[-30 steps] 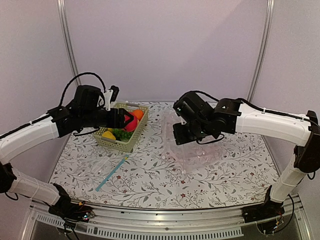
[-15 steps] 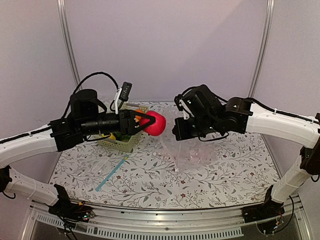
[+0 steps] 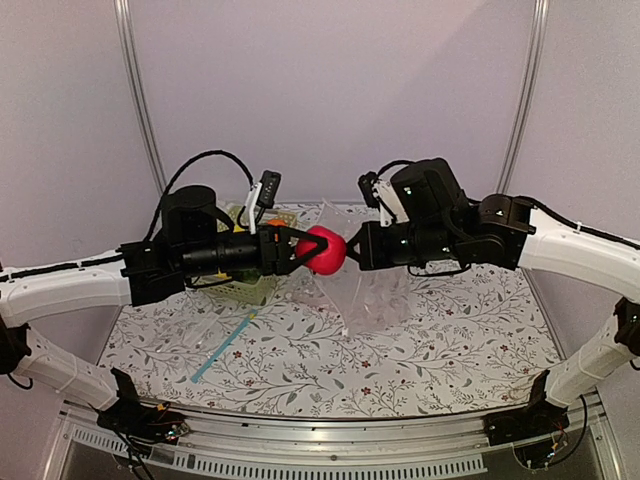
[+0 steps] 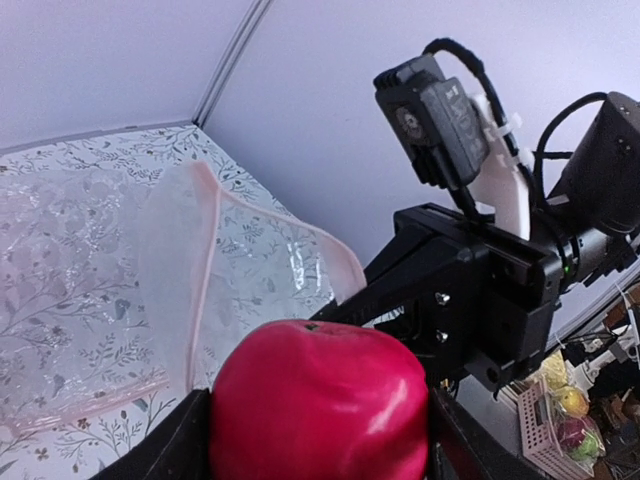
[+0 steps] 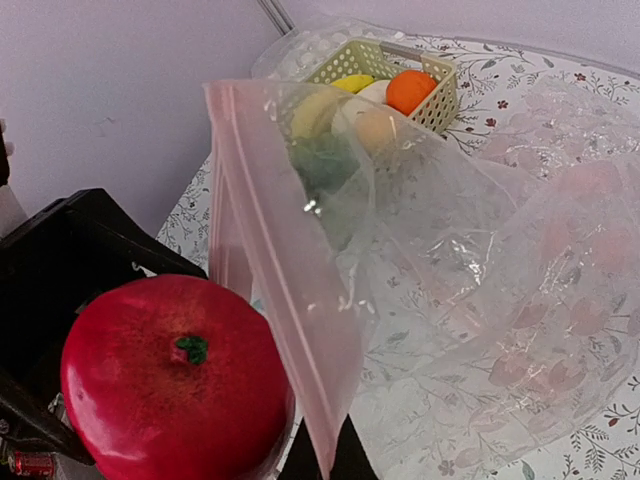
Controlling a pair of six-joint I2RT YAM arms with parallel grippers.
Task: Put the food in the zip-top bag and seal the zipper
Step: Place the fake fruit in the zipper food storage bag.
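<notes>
While the left pincer (image 3: 308, 251) clamps the red apple (image 3: 325, 250) between its two fingers, it holds the fruit in the air above the middle of the surface (image 3: 450, 350), right at the mouth of the zip-top bag (image 3: 375, 300). In the left wrist view a black finger (image 4: 165, 455) presses on each flank of the apple, whose stem dimple faces up.

The right pincer (image 3: 356, 247) is closed on the rim of the bag's mouth and lifts it off the surface. The clear body of the bag hangs down from that grip, and its lower end rests crumpled on the cloth near the middle, somewhat toward the far edge. The zipper (image 5: 270, 260) runs as a pale pink band from the raised top corner of the mouth down to the right pincer's fingertips. The mouth gapes open, with the apple just beside the pink band on its outer side. I cannot tell whether fruit and plastic touch.

The pale green basket (image 5: 438, 100) stands toward the far left corner, partly seen through the bag. An orange (image 5: 410, 90) and a yellow piece (image 5: 352, 82) lie in it. A blue strip (image 3: 224, 345) lies flat nearer the left and near edges.
</notes>
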